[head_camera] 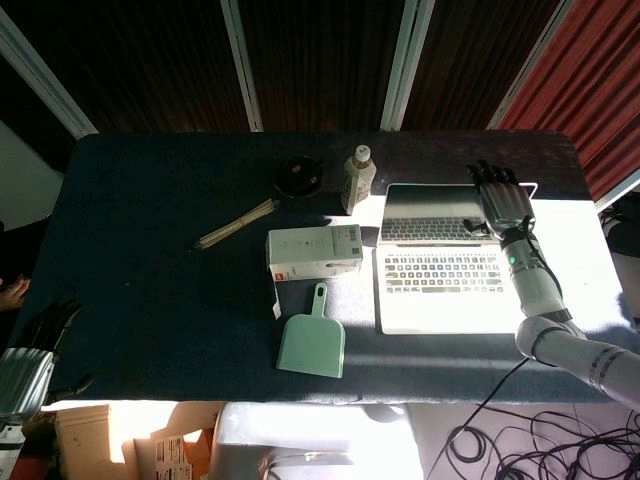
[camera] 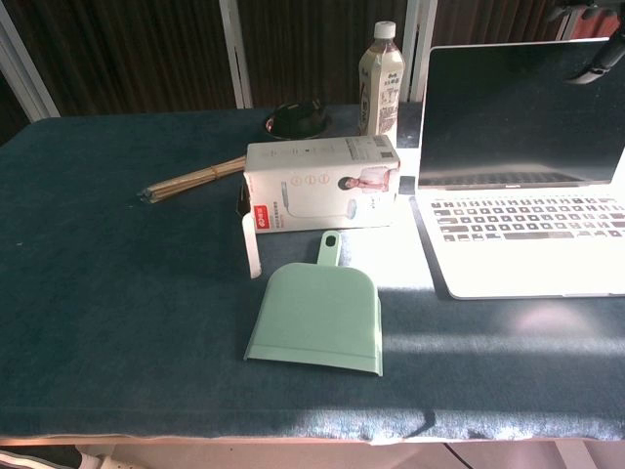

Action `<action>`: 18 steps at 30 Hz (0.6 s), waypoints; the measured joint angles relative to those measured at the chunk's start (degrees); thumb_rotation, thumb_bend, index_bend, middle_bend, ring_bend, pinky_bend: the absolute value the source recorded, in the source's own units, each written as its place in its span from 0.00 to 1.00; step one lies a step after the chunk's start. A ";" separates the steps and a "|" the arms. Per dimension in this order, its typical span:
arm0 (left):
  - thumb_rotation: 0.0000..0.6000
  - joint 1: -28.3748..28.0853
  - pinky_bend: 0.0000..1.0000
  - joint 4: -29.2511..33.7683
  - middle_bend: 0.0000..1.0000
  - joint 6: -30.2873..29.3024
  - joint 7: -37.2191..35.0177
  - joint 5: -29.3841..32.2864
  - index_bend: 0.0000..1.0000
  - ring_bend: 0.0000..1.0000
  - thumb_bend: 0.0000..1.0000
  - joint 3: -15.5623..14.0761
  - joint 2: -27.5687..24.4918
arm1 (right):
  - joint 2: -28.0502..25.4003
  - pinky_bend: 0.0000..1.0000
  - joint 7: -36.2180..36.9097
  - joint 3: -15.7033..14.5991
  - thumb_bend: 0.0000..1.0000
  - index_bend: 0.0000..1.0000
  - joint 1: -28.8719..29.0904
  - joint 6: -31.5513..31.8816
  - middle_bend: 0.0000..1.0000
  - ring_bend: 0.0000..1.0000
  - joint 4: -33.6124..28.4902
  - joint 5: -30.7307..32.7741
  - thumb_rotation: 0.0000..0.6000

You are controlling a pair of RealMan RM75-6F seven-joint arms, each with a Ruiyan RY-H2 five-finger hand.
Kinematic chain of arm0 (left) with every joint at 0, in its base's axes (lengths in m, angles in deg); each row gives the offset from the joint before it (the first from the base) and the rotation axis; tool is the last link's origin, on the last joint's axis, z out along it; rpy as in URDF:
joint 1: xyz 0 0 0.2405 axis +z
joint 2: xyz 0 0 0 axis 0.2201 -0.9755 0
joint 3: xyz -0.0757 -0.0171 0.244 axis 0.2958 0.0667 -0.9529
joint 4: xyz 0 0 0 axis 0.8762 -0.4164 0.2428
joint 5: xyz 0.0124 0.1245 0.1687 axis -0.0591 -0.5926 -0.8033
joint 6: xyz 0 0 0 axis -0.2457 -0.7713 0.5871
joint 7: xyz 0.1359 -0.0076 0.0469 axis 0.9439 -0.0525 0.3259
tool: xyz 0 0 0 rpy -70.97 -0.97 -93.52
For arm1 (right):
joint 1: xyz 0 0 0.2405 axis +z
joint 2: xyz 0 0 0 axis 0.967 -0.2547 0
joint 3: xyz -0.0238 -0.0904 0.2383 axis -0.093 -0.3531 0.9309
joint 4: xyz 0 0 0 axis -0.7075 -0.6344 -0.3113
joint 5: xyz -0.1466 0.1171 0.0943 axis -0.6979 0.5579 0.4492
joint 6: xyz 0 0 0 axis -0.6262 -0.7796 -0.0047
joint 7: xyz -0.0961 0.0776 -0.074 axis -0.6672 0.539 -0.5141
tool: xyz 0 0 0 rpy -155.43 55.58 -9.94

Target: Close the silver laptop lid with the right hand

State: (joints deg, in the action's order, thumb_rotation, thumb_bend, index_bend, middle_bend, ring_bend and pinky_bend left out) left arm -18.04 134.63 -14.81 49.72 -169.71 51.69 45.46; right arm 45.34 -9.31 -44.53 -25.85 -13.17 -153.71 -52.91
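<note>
The silver laptop (head_camera: 445, 275) lies open at the table's right side, its dark screen (camera: 522, 112) upright and facing me. My right hand (head_camera: 500, 200) hovers over the screen's right part, palm toward the lid. Its dark fingers (head_camera: 492, 176) are spread and reach the lid's top edge. In the chest view only fingertips (camera: 598, 61) show, in the air before the lid's upper right corner. The hand holds nothing. My left hand (head_camera: 35, 350) hangs off the table's near left corner, fingers loosely apart and empty.
A drink bottle (head_camera: 358, 180) stands just left of the laptop lid. A white carton (head_camera: 315, 250), a green dustpan (head_camera: 313, 340), a bundle of sticks (head_camera: 235, 225) and a round black object (head_camera: 297, 177) lie mid-table. Cables trail on the floor at lower right.
</note>
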 measured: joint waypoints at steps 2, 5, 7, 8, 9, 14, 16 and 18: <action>1.00 -0.01 0.13 -0.03 0.05 0.09 -0.06 0.13 0.00 0.03 0.01 0.03 0.02 | 0.17 0.00 0.14 -0.21 0.26 0.00 0.26 -0.24 0.00 0.00 0.32 0.40 1.00; 1.00 -0.08 0.13 0.26 0.05 0.56 0.23 0.40 0.00 0.03 0.01 0.03 -0.06 | 0.56 0.00 0.37 -0.55 0.26 0.00 0.66 -0.58 0.01 0.00 0.85 0.59 1.00; 1.00 -0.07 0.13 0.39 0.05 0.42 0.41 0.16 0.00 0.03 0.01 0.00 -0.08 | 0.67 0.00 0.43 -0.71 0.26 0.00 0.77 -0.68 0.01 0.00 0.94 0.55 1.00; 1.00 -0.04 0.13 0.35 0.05 0.34 0.48 0.06 0.00 0.03 0.01 -0.03 -0.07 | 0.74 0.00 0.53 -0.84 0.26 0.00 0.89 -0.78 0.01 0.00 0.95 0.50 1.00; 1.00 -0.04 0.13 0.34 0.05 0.39 0.50 0.07 0.00 0.03 0.01 -0.05 -0.06 | 0.79 0.00 0.58 -0.90 0.26 0.00 0.95 -0.81 0.01 0.00 1.05 0.47 1.00; 1.00 -0.33 0.13 0.38 0.05 1.04 0.34 0.51 0.00 0.03 0.01 0.15 -0.20 | 1.46 0.12 0.96 -1.56 0.34 0.04 1.15 -0.45 0.10 0.00 1.93 -0.31 1.00; 1.00 -0.31 0.13 0.36 0.05 1.01 0.40 0.42 0.00 0.03 0.01 0.12 -0.18 | 1.53 0.18 1.11 -1.85 0.35 0.11 1.16 -0.75 0.16 0.04 2.12 -0.30 1.00; 1.00 -0.31 0.13 0.35 0.05 1.04 0.49 0.31 0.00 0.03 0.01 0.05 -0.15 | 1.53 0.21 1.10 -2.27 0.35 0.17 1.20 -1.26 0.21 0.09 2.33 0.03 1.00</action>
State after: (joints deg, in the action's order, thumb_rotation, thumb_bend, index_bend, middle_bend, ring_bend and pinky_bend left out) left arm -18.35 134.98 -13.77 50.22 -169.40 51.75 45.30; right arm 46.87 -8.21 -46.80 -24.65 -14.43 -151.38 -52.88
